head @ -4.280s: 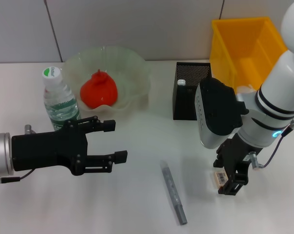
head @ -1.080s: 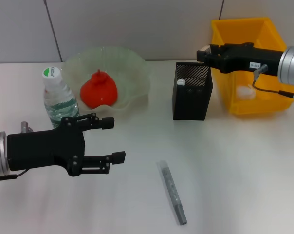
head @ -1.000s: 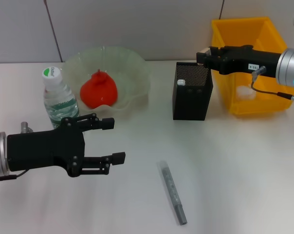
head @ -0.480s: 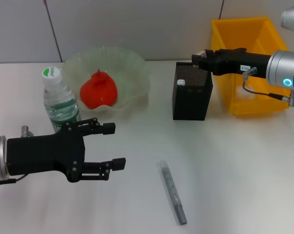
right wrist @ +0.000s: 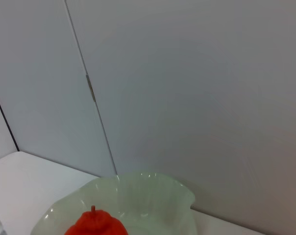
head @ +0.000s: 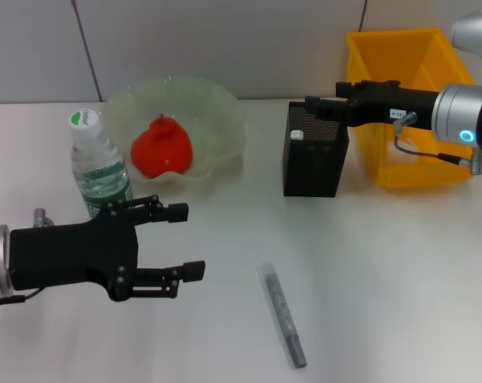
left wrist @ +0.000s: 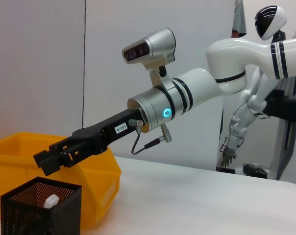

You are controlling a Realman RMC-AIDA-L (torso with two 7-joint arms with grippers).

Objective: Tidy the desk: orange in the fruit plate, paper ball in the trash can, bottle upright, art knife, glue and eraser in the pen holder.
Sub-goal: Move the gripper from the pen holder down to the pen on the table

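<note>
Nearest, the left gripper [head: 177, 239] hovers well above the desk [head: 385, 279] with its jaws apart and nothing between them, just in front of the bottle [head: 97, 163], which stands upright. A little to its right the knife [head: 283, 314] lies flat on the desk, not yet put away. Farther back, the orange [head: 163, 147] sits in the plate [head: 221, 112]. Beyond that, the right gripper [head: 314, 104] reaches in level over the rim of the holder [head: 313, 159]; whether its jaws are parted or clamped on the eraser I cannot tell, as the tip is too dark against the mesh. A white-capped item, probably the glue [head: 297, 136], already stands inside. To drop cleanly, I judge the tip should sit squarely over the opening, clear of the rim, before letting go. Behind, the bin [head: 401, 56] stands just beside the holder.
</note>
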